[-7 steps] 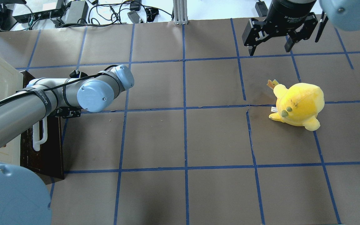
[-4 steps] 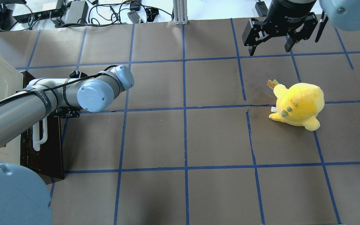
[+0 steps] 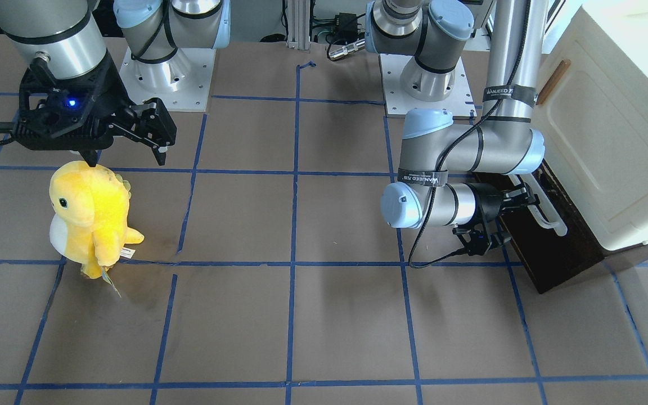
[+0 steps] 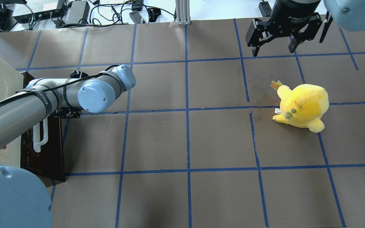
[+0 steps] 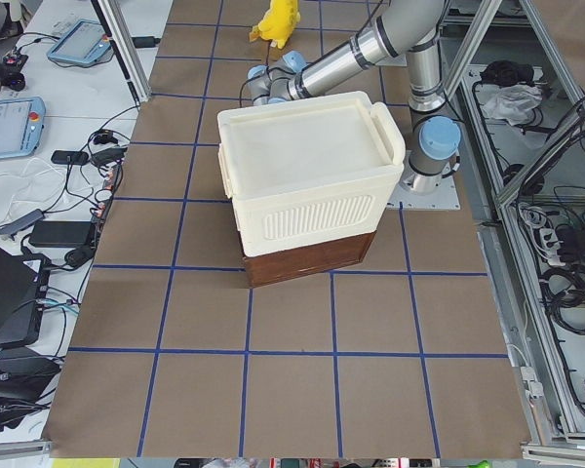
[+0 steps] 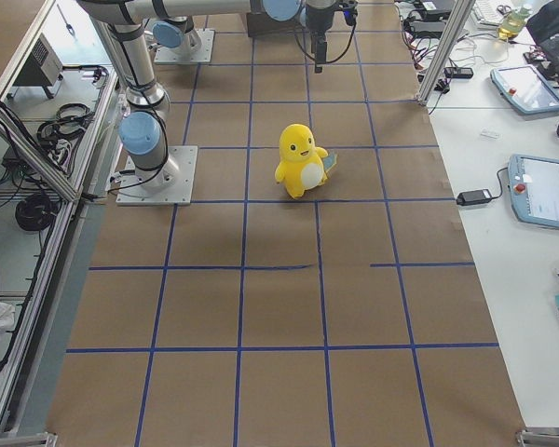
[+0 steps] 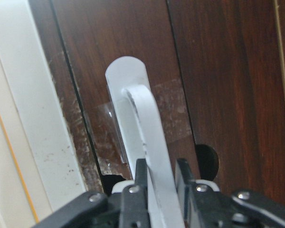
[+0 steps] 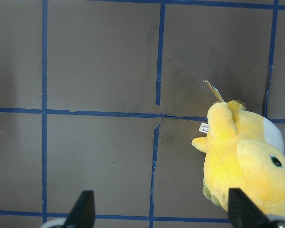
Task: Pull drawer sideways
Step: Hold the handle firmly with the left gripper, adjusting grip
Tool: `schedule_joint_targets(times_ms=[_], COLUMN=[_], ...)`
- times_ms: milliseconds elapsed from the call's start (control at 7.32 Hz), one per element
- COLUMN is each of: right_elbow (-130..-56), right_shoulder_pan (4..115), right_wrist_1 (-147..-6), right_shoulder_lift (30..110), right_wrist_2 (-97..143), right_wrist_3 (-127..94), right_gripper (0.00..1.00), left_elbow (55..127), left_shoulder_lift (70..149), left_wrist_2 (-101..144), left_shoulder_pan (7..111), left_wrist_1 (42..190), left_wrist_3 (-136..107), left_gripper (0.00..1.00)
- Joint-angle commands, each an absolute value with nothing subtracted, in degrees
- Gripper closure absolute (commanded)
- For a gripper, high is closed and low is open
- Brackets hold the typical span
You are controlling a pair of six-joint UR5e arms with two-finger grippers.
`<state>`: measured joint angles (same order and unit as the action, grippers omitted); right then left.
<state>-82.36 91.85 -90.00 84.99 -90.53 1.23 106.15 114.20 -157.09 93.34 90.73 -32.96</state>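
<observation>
- Front-facing: shows the left gripper (image 3: 521, 209) at the white bar handle (image 3: 550, 219) of the drawer (image 3: 563, 250), whose dark front sits low at the foot of the cream cabinet (image 3: 611, 140). Shows the right gripper (image 3: 126, 151) spread wide above a yellow plush toy (image 3: 90, 219), gripping nothing.
- Overhead: places the drawer at the left edge of the table (image 4: 201, 139), with the handle partly hidden under the left arm (image 4: 11, 117) and the plush well apart on the right half.
- Exterior left: puts the brown drawer directly beneath the cabinet.
- Exterior right: sets the plush upright on the table.
- Left wrist: catches both fingers (image 7: 141, 178) pinched tight on the handle, one touching each side.
- Right wrist: frames the fingertips (image 8: 83, 211) far apart, with bare table between them and the plush near one tip.
</observation>
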Motion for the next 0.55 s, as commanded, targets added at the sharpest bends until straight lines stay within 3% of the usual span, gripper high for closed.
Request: schedule_joint_targets(times_ms=[0,410], right_elbow=[-82.4,-82.4], right_shoulder_pan=[91.8,91.8], right_wrist_1=[-90.0,-90.0], right_shoulder_lift=[85.0,85.0], right_wrist_2=[-90.5,-90.5], right_wrist_3=[1.2,1.2], right_gripper=[0.0,0.0], left_elbow=[106.0,105.9], left_shoulder_lift=[114.5,114.6], left_wrist_2=[-157.1,-156.8], left_shoulder_pan=[93.3,93.6], left_wrist_1=[90.4,90.3], left_wrist_3=[-32.8,-32.8], left_gripper=[0.69,0.7])
